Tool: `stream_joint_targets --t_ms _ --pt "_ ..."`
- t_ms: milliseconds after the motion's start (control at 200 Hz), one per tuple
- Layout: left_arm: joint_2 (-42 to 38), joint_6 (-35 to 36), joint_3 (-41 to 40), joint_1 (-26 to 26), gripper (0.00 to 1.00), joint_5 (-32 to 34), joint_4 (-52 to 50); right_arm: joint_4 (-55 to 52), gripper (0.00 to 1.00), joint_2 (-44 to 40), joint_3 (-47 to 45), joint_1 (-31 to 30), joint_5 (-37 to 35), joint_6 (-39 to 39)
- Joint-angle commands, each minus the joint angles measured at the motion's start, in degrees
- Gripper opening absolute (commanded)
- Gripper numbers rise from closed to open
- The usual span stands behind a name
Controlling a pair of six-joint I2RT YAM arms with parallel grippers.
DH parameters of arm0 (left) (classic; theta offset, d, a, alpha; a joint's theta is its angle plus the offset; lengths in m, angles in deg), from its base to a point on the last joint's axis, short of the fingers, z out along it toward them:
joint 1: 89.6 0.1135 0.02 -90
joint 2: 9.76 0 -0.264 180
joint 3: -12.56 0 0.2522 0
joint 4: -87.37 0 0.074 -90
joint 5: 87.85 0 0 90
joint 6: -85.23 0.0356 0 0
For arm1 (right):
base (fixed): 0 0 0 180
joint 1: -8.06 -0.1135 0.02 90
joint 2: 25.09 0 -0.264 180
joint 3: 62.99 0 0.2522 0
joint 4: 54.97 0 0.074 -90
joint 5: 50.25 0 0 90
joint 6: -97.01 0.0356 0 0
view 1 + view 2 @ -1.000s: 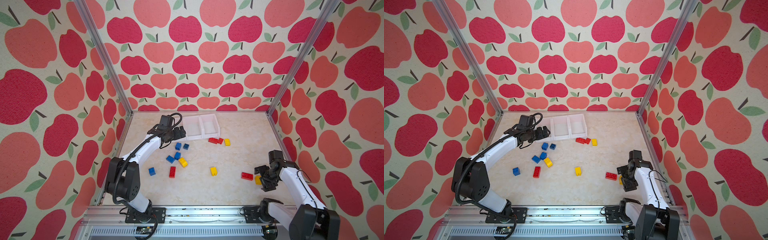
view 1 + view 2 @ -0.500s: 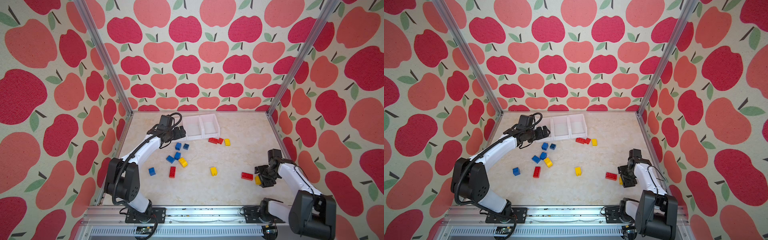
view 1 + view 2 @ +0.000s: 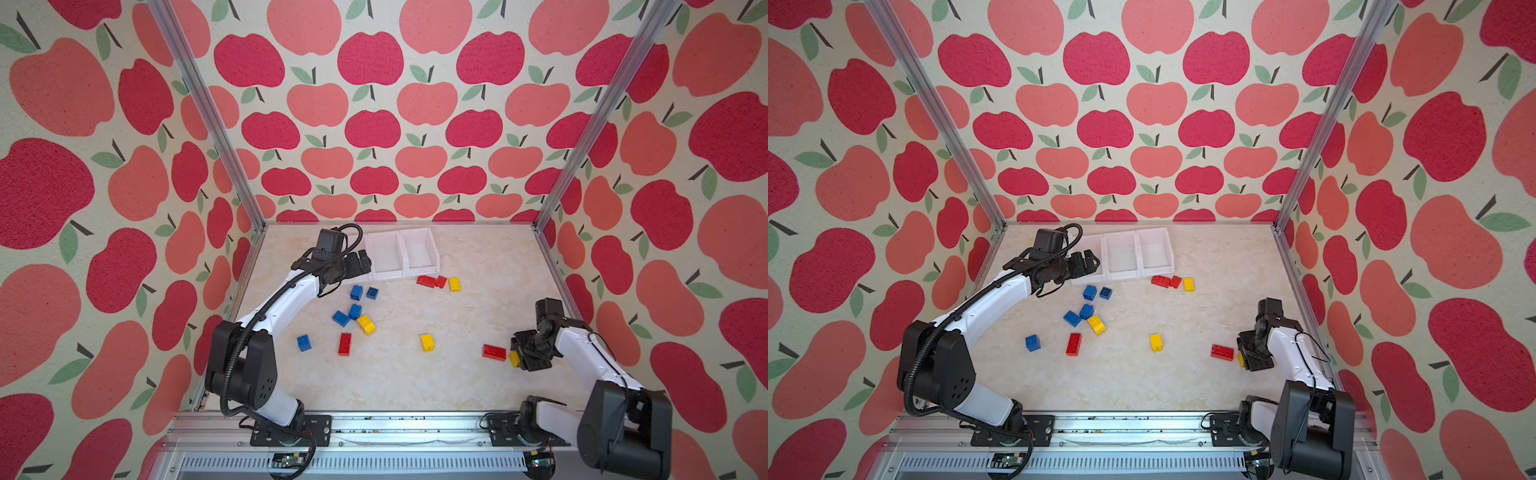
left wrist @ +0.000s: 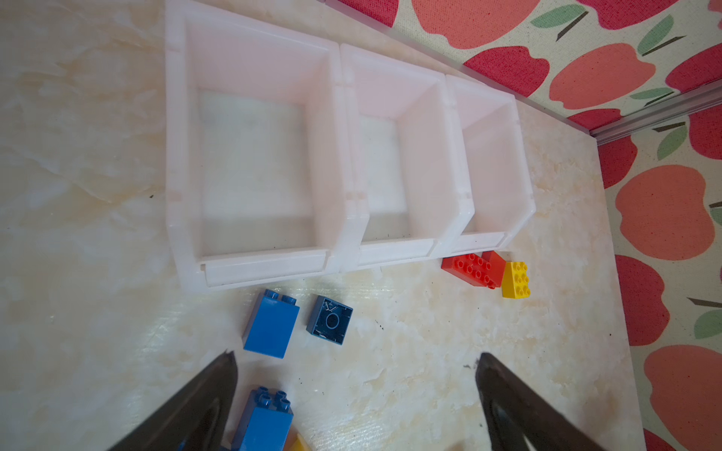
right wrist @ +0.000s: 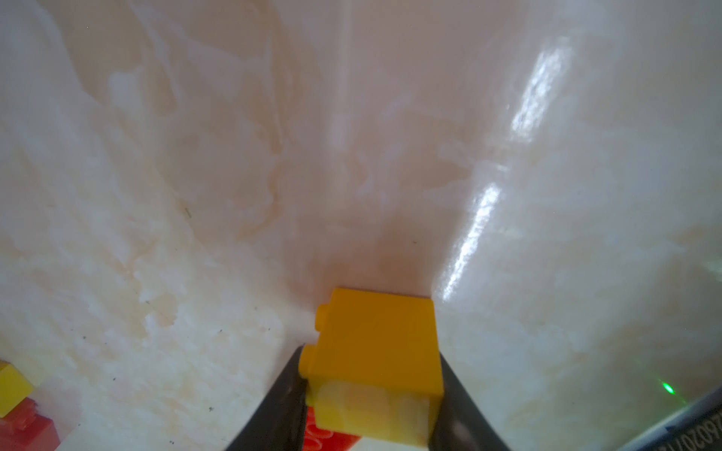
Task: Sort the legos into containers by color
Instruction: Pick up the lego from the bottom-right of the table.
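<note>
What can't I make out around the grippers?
Whether the held yellow brick in the right gripper is off the table: in both top views the gripper covers most of it.
The red brick, right wrist view: blurred, under the held brick, cut by the frame edge.
The leftmost bin, in a top view: partly behind the left gripper.
A second yellow brick, left wrist view: only a corner, at the frame edge.

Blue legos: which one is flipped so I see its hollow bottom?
The small dark blue lego in front of the containers, beside a taller blue lego. Only it shows a hollow underside with a round tube.
</note>
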Motion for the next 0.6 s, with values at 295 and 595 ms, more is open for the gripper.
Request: stream_joint_targets --t_ms 295,595 --pt "-5.01 -1.01 -3.68 0.55 0.98 1.01 -1.6 -5.09 0.34 -3.2 10.11 -8.01 -5.39 -6.88" --pt "-8.6 -2.13 -8.07 1.4 0.98 1.4 -1.53 -0.06 0.34 8.89 24.01 -22.12 -9.61 -13.4"
